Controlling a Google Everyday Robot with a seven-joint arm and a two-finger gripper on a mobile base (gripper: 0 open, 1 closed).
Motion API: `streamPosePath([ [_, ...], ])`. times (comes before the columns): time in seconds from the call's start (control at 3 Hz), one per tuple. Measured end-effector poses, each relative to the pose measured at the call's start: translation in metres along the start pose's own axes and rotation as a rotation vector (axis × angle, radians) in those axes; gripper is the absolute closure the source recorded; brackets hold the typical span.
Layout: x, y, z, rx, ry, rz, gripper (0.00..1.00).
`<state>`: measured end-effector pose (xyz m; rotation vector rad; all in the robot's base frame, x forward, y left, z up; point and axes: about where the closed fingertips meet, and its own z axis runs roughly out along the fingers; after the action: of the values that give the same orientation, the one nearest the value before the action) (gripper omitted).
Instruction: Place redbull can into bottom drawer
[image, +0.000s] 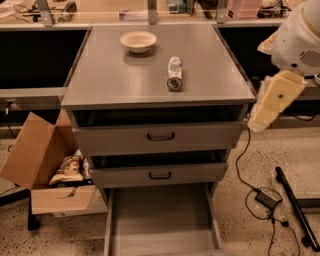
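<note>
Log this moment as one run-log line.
stage: pre-grasp | redbull can: lying on cabinet top | bottom drawer: open | end effector: in view; arm right of cabinet

SURFACE: grey cabinet top (110, 85), flat | ITEM 1: cream bowl (138, 41), upright, 11 o'clock of centre, near back edge | ITEM 2: redbull can (174, 74), lying on its side, 4 o'clock of centre, round end toward front edge, well apart from bowl | OFF-SURFACE: gripper (260, 120), 4 o'clock, beyond right front corner, touching nothing
</note>
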<state>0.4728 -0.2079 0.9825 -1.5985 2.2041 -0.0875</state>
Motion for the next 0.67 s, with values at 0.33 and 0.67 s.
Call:
streamPosePath([
  [0.33,-0.036,-0.048,0.034,0.043,-0.076,0.107,0.0],
  [0.67,-0.077,-0.088,0.066,0.071,-0.146,0.241,0.0],
])
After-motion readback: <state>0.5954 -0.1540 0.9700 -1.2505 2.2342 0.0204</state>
